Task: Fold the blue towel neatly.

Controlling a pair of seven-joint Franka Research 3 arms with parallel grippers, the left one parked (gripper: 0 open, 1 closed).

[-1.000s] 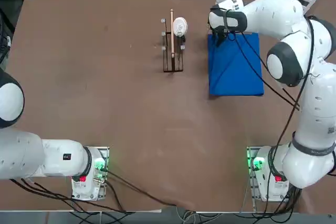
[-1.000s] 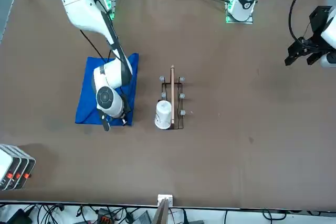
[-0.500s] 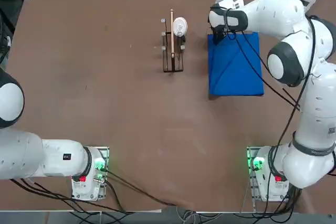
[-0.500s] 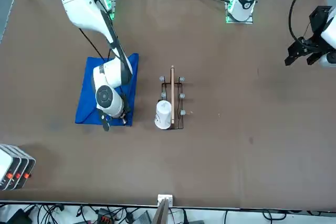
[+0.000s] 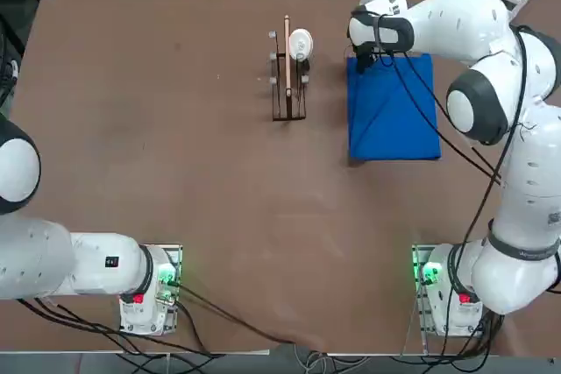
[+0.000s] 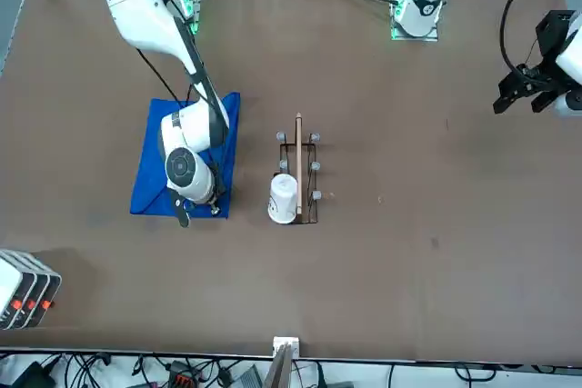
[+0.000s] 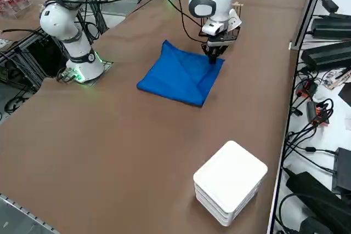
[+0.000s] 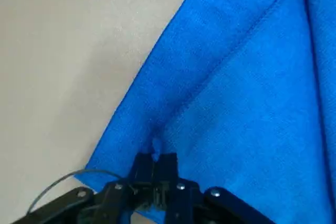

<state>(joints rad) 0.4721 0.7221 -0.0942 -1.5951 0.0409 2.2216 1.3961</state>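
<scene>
From overhead, the blue towel (image 5: 392, 108) lies flat on the tabletop toward the far right corner, just beside the small wooden rack (image 5: 287, 81), and my right gripper (image 5: 366, 60) is down on the towel's far corner, the one nearest the rack. From the front, my wrist covers most of that corner, so I can only place the gripper (image 6: 185, 215) at the cloth's edge nearest that camera; the towel (image 6: 149, 170) shows as a smooth rectangle with one diagonal crease. From the right side, the fingers point straight down onto the corner, and the towel (image 7: 181, 75) looks thin and limp, so I judge it light, soft and sure to drape and drag once lifted. At my wrist, my fingers (image 8: 167, 165) are pressed together with a small pucker of blue cloth pinched between them, right at the hem. A corner is the right hold, I think: it lets the sheet trail cleanly, though so thin a pinch could slip if I pull fast.
</scene>
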